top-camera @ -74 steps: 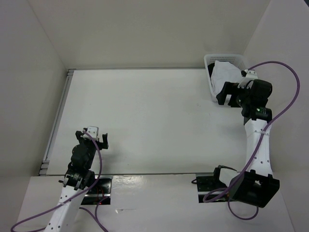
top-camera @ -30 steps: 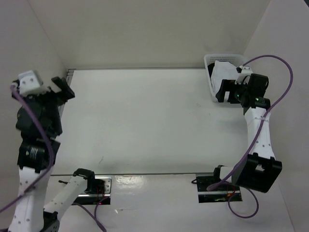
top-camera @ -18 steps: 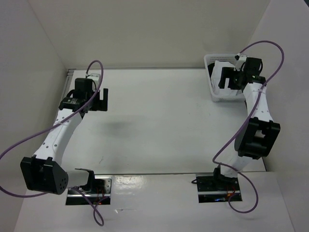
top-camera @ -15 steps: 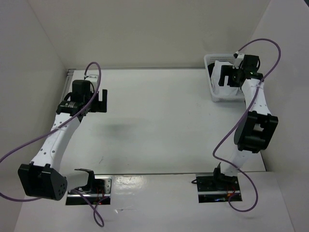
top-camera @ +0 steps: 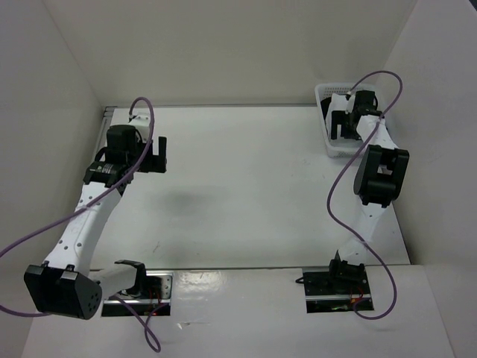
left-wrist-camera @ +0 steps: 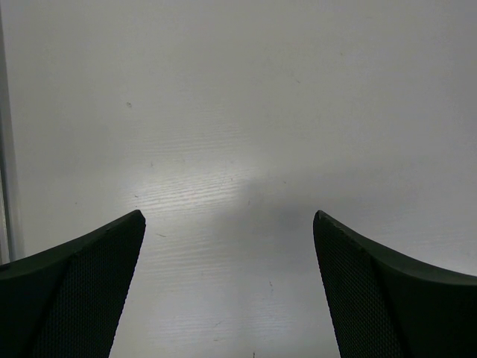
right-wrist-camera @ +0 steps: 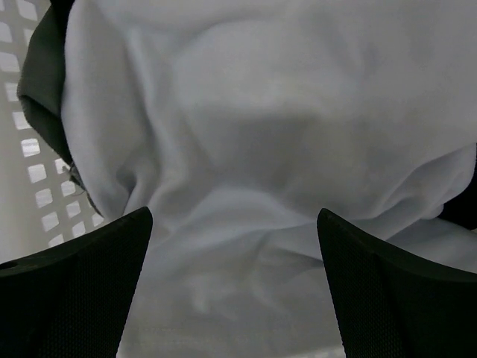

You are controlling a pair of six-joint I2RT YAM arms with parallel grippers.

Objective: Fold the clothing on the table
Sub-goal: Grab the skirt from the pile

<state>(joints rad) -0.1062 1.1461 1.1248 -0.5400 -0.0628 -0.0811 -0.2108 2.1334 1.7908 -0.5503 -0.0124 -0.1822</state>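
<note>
Right fingers (right-wrist-camera: 74,283) are hanging wide apart just above the white clothing (right-wrist-camera: 261,112), not gripping it. Clothing is lying crumpled in the basket (top-camera: 323,92) at 1 o'clock on the tabletop (top-camera: 238,186), with a black garment (right-wrist-camera: 41,82) showing at its edge. Left fingers (left-wrist-camera: 74,291) are hovering wide over the tabletop at 10 o'clock.

The left arm (top-camera: 86,216) extends from its near base toward the far left. The left gripper (top-camera: 158,154) faces the far side, tilted down, jaws wide apart, nothing between them. The right arm (top-camera: 376,171) is lowered and reaches into the far right corner. The right gripper (right-wrist-camera: 232,212) points down, jaws spread wide, clamping nothing.
</note>
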